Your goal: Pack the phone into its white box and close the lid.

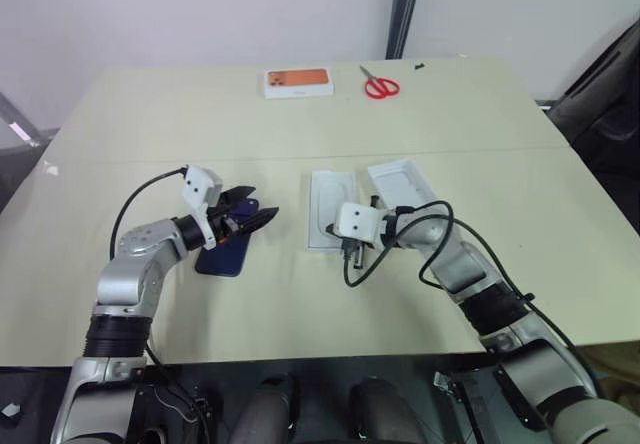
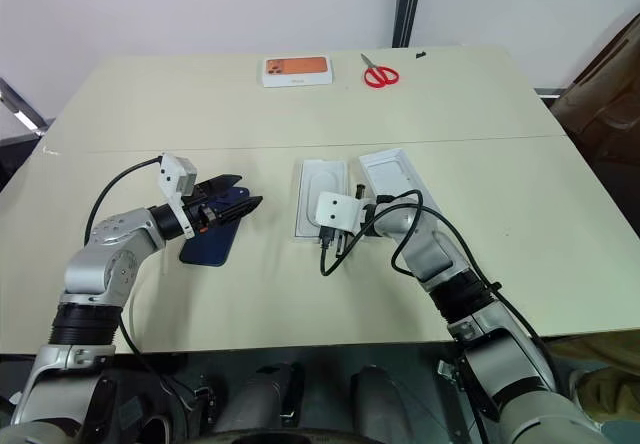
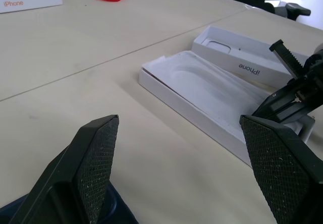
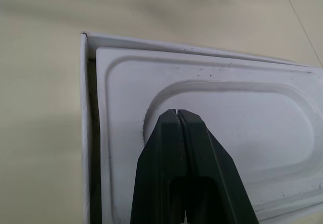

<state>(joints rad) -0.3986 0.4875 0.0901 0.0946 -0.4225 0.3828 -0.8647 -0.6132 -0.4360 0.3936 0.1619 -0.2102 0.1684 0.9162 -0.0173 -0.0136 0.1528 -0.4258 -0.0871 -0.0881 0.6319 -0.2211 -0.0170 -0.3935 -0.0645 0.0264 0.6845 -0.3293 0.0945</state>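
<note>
So nearest the robot, the phone [image 2: 208,243] is lying flat on the pale tabletop [image 1: 300,304], off to the robot's left. It's a slim dark navy slab with rounded corners, smooth and a bit glossy. The left gripper [image 2: 243,204] hangs right over its far end with its two black fingers spread wide apart and nothing between them. From the left wrist view you can see the finger pads [image 3: 98,158] have a fine dimpled grip texture, and just a blue corner of the phone peeks out underneath.

A bit further in, around the middle of the table, sits the white box [image 1: 329,210], a shallow rectangular tray. A thin white insert [image 4: 212,123] with a rounded recess moulded into it is sitting inside, looks like formed pulp or thin plastic, matte, with a few specks on it. The right gripper [image 4: 177,114] has its fingers pressed together, holding nothing, tip just above the edge of that recess; I can't tell if it actually touches.

Just beside the box, on the robot's right, is the lid [image 2: 393,179], lying open side up, plain white inside. The left wrist view shows "iPhone" printed on its side wall, which the head views don't catch.

At the far edge: a white box with an orange-printed top [image 1: 298,82] and red-handled scissors [image 1: 380,86].
</note>
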